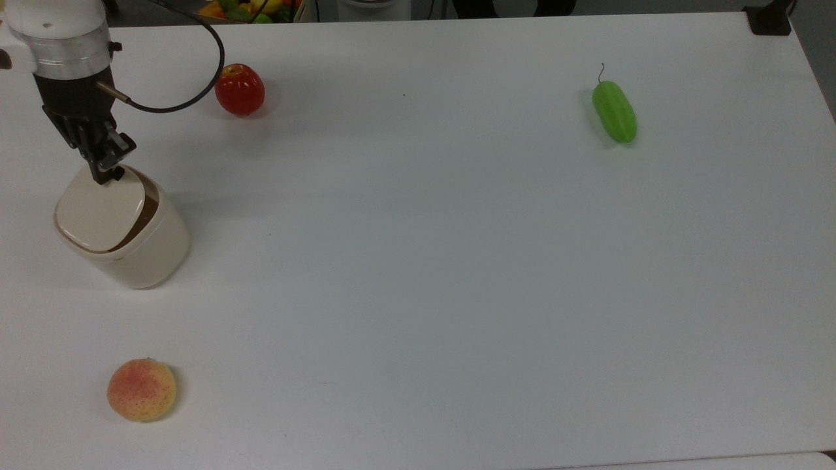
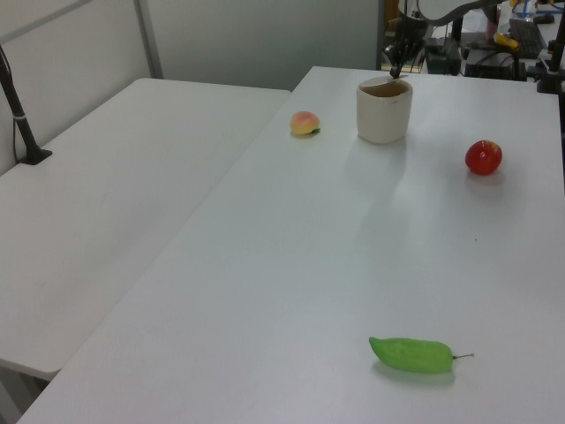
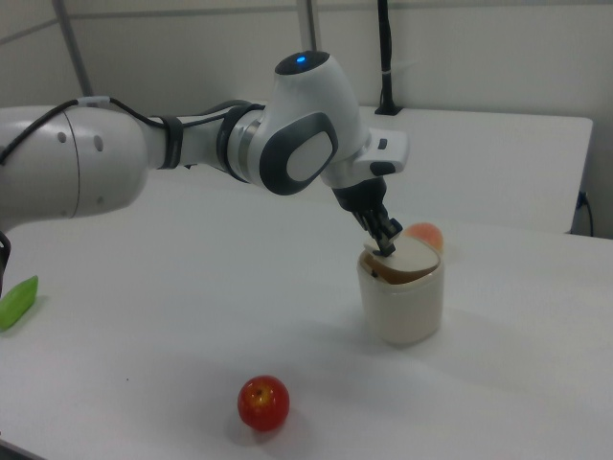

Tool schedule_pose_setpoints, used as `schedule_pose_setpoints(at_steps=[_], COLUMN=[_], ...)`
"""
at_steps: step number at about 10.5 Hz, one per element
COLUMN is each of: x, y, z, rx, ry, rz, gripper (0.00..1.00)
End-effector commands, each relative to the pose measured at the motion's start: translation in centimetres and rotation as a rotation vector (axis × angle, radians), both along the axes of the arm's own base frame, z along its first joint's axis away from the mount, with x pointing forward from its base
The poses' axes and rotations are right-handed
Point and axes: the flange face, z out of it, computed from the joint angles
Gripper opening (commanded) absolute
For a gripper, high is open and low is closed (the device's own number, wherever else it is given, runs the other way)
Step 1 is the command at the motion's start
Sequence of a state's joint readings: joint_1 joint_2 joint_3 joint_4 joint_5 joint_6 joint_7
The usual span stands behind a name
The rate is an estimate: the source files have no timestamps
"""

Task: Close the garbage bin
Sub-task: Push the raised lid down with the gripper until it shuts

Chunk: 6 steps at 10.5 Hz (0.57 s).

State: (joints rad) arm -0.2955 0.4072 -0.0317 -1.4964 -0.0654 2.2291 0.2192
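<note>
The garbage bin (image 1: 124, 228) stands on the white table (image 1: 457, 261), near the top view's left edge, between a red apple (image 1: 240, 89) and a peach (image 1: 142, 390). Its lid (image 1: 99, 209) is nearly down, a narrow dark gap showing. The gripper (image 1: 104, 175), fingers drawn together and holding nothing, presses its tip on the lid's edge
</note>
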Motion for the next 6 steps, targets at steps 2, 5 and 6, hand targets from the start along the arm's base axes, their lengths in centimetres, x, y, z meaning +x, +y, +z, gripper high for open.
schedule_pose_setpoints(at_steps=[2,5,6], x=[-0.3,-0.2,0.0], y=[0.4,0.4,0.4], z=[-1.8,-2.5,-3.4], rx=[0.023,0.025,0.029], ry=[0.049,0.054,0.068], rz=[-0.007,-0.005,-0.005], gripper=[0.0,0.0,0.0])
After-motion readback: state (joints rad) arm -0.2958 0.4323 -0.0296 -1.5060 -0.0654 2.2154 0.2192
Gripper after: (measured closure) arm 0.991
